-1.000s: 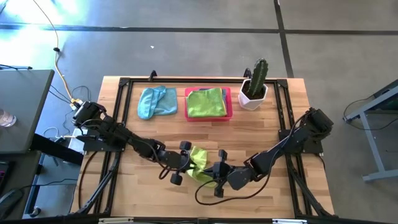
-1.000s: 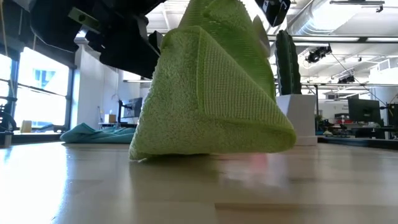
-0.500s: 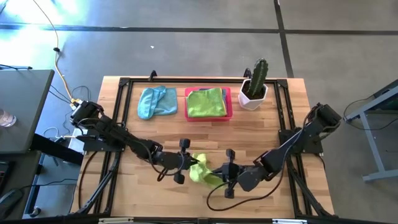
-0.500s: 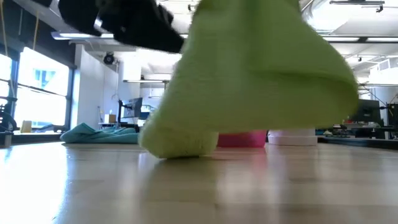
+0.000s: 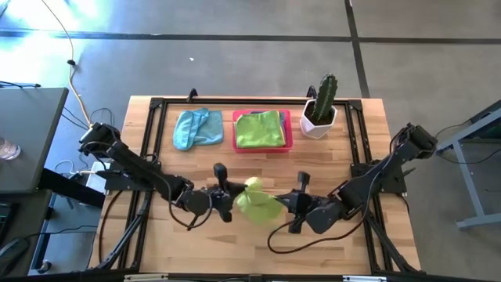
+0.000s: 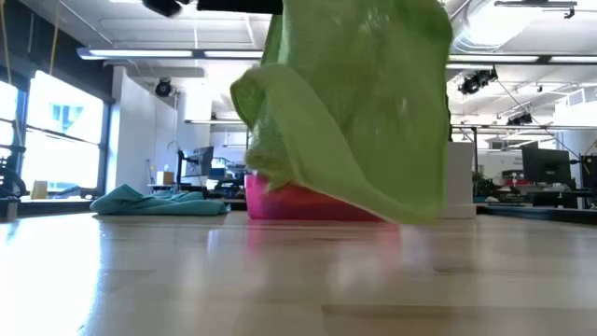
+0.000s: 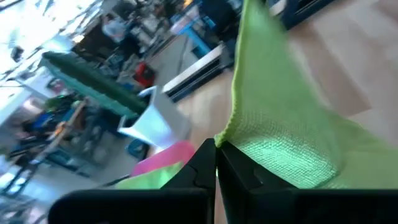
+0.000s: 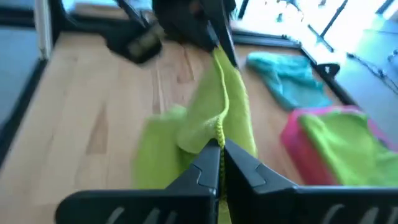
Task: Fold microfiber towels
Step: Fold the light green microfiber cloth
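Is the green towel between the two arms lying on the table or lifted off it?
Lifted. The green towel hangs clear of the table in the low view, pinched by the left pincer and the right pincer, both shut on its edge.

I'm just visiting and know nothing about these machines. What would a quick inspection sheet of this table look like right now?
Surface: wooden table with a black frame along its edges.
Job's things: lime green towel held up off the wood between both arms; another green towel lying in the pink tray; light blue towel crumpled beside the tray.
Clutter: potted cactus at the far side, right of the tray.
Grippers: left gripper shut on the lifted towel's edge; right gripper shut on another edge.
Cables: yellow cable on the floor at the table's left; black cable looping under the right arm.
Surroundings: grey floor; open workshop behind.
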Robot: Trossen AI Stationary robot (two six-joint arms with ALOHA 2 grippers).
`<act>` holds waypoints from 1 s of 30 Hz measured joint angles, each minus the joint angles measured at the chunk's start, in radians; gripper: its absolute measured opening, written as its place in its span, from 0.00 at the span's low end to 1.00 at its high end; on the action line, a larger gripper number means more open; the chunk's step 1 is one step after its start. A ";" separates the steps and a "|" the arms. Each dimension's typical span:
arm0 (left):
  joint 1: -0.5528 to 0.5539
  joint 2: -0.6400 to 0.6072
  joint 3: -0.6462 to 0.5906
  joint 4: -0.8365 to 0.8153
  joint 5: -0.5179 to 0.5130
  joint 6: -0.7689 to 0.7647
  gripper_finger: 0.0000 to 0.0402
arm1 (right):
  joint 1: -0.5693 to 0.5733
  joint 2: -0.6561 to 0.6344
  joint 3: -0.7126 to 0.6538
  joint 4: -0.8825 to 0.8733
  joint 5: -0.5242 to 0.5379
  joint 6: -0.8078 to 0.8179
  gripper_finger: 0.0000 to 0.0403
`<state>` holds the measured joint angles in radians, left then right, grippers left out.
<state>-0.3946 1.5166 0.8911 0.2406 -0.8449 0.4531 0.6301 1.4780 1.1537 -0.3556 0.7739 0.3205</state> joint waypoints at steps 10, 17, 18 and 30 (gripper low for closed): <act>-0.030 0.001 0.099 -0.060 0.126 0.124 0.00 | -0.029 0.000 0.229 -0.268 -0.252 -0.016 0.00; -0.030 0.000 0.179 -0.087 -0.267 0.184 0.00 | -0.037 0.002 0.384 -0.445 -0.128 0.129 0.00; -0.046 0.001 0.187 -0.110 -0.237 0.160 0.00 | -0.040 0.006 0.390 -0.432 -0.197 0.153 0.00; -0.016 0.002 0.234 -0.236 -0.304 0.280 0.00 | -0.092 0.023 0.394 -0.621 -0.132 0.134 0.00</act>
<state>-0.4102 1.5185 1.1248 0.0048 -1.1489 0.7326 0.5382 1.5009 1.5475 -0.9764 0.6424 0.4542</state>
